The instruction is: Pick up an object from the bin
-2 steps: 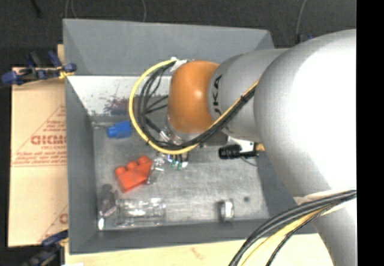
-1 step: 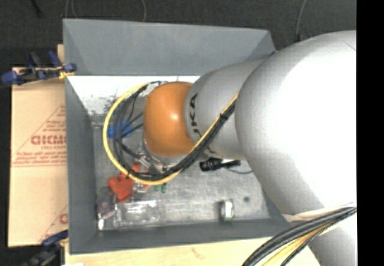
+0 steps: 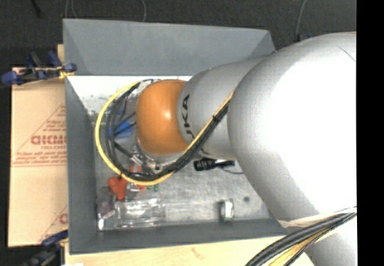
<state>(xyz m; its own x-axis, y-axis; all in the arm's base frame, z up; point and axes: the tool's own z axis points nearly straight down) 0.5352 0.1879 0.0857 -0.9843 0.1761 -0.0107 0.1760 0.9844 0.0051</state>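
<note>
My gripper (image 3: 141, 166) shows as a dark body just below the orange cover, over the bin's left half. Right under it, toward the front left, lies a small red-orange thing (image 3: 117, 187). A tiny green piece (image 3: 153, 187) sits beside that. In front of both, a clear plastic package (image 3: 135, 211) lies along the front wall near the left corner. Whether anything is between the fingers is hidden.
A black pen-like thing (image 3: 211, 164) pokes out from under the arm at mid-bin. A small silvery metal piece (image 3: 226, 209) lies by the front wall, right of centre. The big arm covers the bin's right and back parts.
</note>
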